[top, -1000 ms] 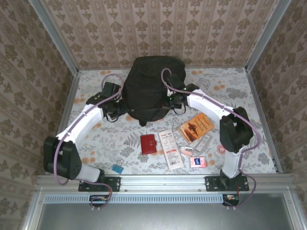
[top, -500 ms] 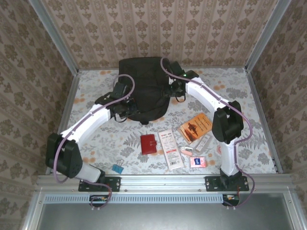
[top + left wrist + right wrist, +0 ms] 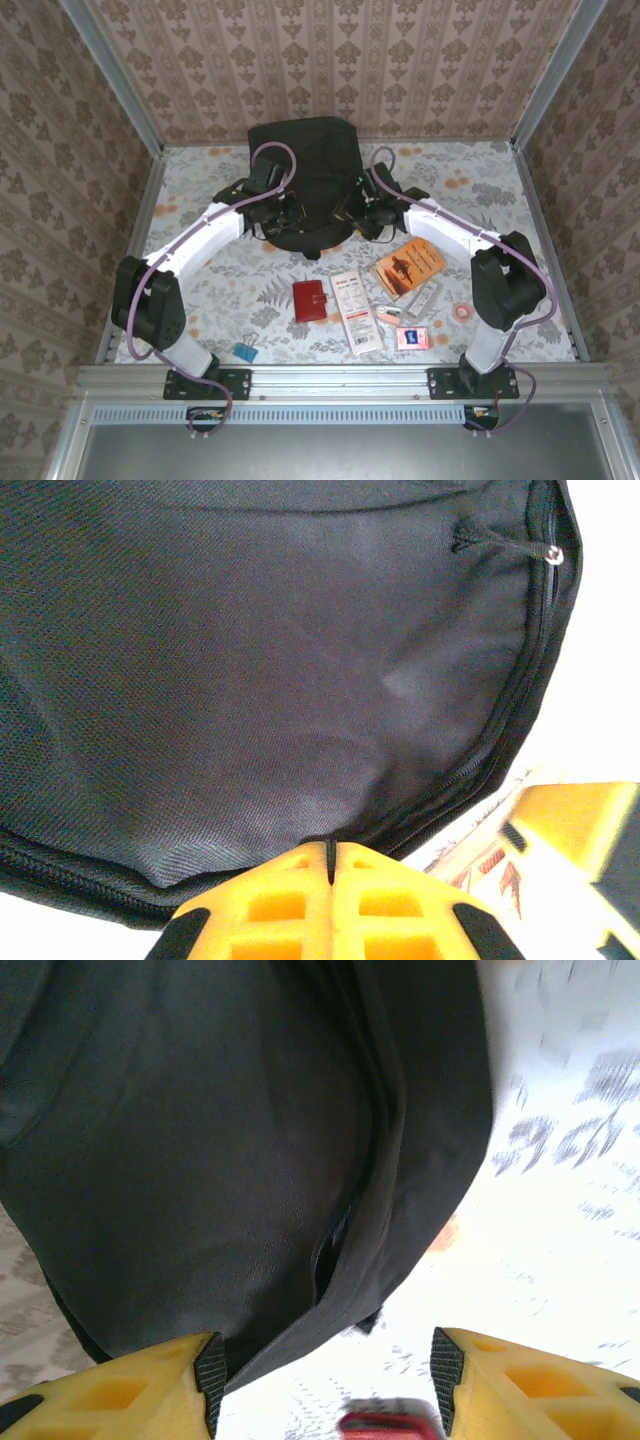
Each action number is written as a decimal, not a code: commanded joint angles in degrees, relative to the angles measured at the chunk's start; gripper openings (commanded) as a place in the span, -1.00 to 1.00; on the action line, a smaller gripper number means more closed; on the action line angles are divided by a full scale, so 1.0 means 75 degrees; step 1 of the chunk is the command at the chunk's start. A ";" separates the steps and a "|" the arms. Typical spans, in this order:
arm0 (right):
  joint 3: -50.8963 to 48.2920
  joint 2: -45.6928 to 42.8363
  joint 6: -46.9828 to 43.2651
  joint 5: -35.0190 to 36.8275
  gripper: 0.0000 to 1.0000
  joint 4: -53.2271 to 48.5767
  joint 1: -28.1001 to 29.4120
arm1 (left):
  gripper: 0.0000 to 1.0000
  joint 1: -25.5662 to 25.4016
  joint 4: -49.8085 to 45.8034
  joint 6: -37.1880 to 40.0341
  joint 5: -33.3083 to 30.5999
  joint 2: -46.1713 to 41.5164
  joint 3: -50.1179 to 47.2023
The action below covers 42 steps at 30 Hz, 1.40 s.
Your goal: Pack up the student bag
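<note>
The student bag [image 3: 305, 175], a large black soft backpack, lies flat at the back middle of the table. My left gripper [image 3: 284, 216] sits at its near left edge. In the left wrist view the yellow fingers [image 3: 290, 900] are shut, with a thin black strip of the bag's [image 3: 250, 670] zippered edge pinched between the tips. My right gripper [image 3: 356, 211] hovers at the bag's near right edge. Its jaws stand open in the right wrist view, with the bag's [image 3: 200, 1140] seam and bare table between the pads [image 3: 210, 1375].
Small items lie in front of the bag: a red wallet [image 3: 309, 300], a white leaflet [image 3: 356, 311], an orange booklet [image 3: 409, 266], a pink packet [image 3: 412, 337], a tape roll [image 3: 462, 312] and a blue binder clip [image 3: 244, 351]. Walls close in on three sides.
The right gripper has opened and let go of the bag. The left gripper moved right along the bag's near edge. The bag still lies in about the same place.
</note>
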 commanded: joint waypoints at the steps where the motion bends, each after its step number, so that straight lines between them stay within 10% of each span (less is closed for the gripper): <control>1: -0.0297 0.0138 0.1945 -0.0558 0.26 0.1454 0.0320 | -1.00 -0.0124 0.0180 -0.0050 0.0197 -0.0036 0.0313; 15: -0.0513 0.0484 0.2513 -0.0047 0.06 0.1769 0.0597 | -1.00 -0.0354 0.0183 -0.0162 0.0215 -0.0230 0.0302; 27: -0.0535 0.0434 0.1930 0.0397 -0.95 0.1064 0.0449 | -1.00 0.0025 -0.0164 0.0295 -0.0351 -0.0724 -0.0281; 42: -0.0476 -0.0089 0.1247 0.0918 -1.00 0.0359 0.0172 | -1.00 0.1031 -0.0582 0.0735 -0.0832 -0.1182 -0.0889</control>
